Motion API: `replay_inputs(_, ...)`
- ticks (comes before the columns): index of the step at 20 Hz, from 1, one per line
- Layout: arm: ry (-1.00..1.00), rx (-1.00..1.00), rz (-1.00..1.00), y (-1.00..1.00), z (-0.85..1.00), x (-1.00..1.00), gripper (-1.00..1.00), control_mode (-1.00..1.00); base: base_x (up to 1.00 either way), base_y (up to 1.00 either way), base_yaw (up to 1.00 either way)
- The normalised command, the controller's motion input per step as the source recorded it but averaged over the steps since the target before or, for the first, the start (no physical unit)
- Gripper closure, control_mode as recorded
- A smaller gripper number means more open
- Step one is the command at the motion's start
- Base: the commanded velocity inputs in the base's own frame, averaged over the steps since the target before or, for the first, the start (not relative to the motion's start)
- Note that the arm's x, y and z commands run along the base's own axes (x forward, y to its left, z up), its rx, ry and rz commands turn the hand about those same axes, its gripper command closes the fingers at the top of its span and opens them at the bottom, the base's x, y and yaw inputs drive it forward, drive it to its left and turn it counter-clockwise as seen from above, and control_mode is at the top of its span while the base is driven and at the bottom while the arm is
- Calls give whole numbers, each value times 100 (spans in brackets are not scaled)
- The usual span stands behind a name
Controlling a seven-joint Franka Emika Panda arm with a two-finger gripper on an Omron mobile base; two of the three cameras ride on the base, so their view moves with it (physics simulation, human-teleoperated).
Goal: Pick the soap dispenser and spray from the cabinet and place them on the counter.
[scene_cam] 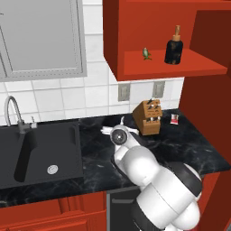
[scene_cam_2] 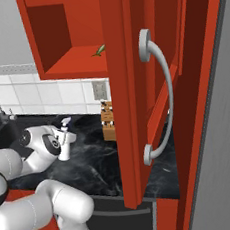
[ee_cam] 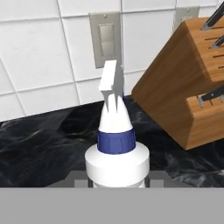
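Spray (ee_cam: pixel 116 144): slim white bottle with a blue collar and a pointed white-grey nozzle, upright, low over the counter and left of the knife block.
Sink (scene_cam: pixel 40 151): black basin at far left, with a curved tap (scene_cam: pixel 13 113) behind it.
Counter (scene_cam: pixel 189 144): black marble-look worktop running from the sink to the right wall.
Gripper (scene_cam_2: pixel 65 145): clamped on the spray (scene_cam_2: pixel 65 138), in front of the tiled wall.
Knife block (scene_cam: pixel 148 117): wooden, tilted, on the counter just right of the spray.
Cabinet (scene_cam: pixel 135 31): red wall cabinet, door open, silver bar handle (scene_cam_2: pixel 162 94) on the open door.
Soap dispenser (scene_cam: pixel 173 47): dark bottle with tan pump, upright on the cabinet shelf, right of a small green figure (scene_cam: pixel 146 53).
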Motion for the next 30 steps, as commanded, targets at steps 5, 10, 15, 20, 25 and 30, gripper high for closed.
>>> replay_inputs(5,0,0,-1,0,-22,0,100,-100,0,0,0)
replay_inputs(10,0,0,-2,0,-21,0,100,-100,0,0,0)
replay_inputs(15,0,0,-2,0,-18,-5,100,-100,0,0,0)
replay_inputs(20,-2,0,-1,0,-28,-10,100,-100,0,0,0)
replay_inputs(25,-6,0,0,0,-31,-14,100,-100,0,0,0)
replay_inputs(30,-5,0,0,0,-30,-17,100,-100,0,0,0)
